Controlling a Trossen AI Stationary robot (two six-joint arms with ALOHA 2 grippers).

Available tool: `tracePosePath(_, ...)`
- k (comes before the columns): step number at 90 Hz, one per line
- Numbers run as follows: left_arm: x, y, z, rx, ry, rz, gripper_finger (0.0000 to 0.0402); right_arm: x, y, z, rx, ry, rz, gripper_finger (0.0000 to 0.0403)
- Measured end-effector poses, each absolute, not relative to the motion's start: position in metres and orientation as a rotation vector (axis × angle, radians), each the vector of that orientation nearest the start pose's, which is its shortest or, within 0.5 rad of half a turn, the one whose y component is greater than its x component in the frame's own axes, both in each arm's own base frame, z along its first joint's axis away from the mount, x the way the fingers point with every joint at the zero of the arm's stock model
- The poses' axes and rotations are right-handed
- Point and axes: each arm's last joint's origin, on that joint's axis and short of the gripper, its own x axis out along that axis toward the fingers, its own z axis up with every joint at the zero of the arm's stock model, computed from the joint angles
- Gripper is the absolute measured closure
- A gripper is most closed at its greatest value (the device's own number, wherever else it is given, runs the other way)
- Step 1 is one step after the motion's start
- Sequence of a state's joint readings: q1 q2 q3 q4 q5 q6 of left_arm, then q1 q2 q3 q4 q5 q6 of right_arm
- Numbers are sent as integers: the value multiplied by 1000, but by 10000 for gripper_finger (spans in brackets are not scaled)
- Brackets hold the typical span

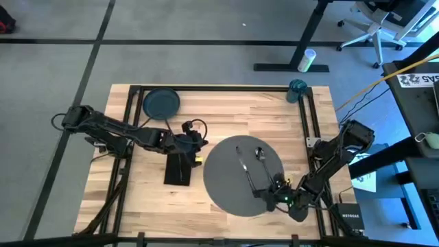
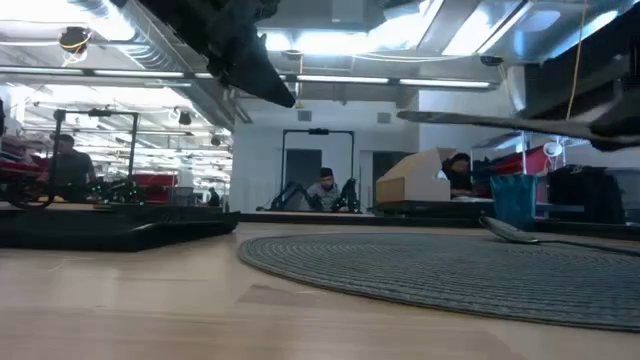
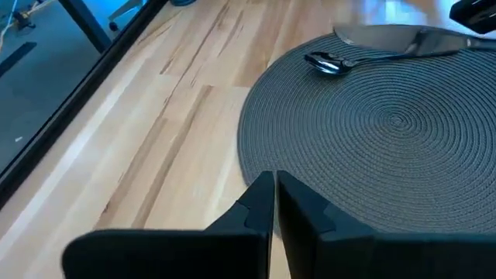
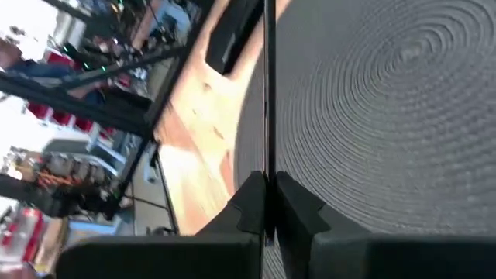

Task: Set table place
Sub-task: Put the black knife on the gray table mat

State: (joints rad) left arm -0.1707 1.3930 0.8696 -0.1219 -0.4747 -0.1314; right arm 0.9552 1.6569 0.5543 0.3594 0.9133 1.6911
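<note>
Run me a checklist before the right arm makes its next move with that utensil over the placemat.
1. Right end effector shut on the utensil: ok.
2. Which utensil it is: the knife; the right wrist view shows it edge-on.
3. Spoon lying on the placemat: ok.
4. Plate on the placemat: not ok; it sits at the far left corner of the table.
5. Left end effector shut, empty, beside the placemat and apart from the right arm: ok.
6. Cup clear of the work area, at the table's far right corner: ok.
</note>
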Motion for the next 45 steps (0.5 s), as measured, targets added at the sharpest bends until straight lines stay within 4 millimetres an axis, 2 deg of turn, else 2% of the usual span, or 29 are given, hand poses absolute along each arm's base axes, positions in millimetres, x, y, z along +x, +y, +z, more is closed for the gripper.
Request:
tracePosePath(28, 288, -36, 236, 79, 594, 333, 402, 170, 204, 111, 1009, 457, -305, 403)
tracePosePath(45, 288, -36, 237, 81, 595, 332, 402, 164, 198, 104, 905, 549, -338, 403)
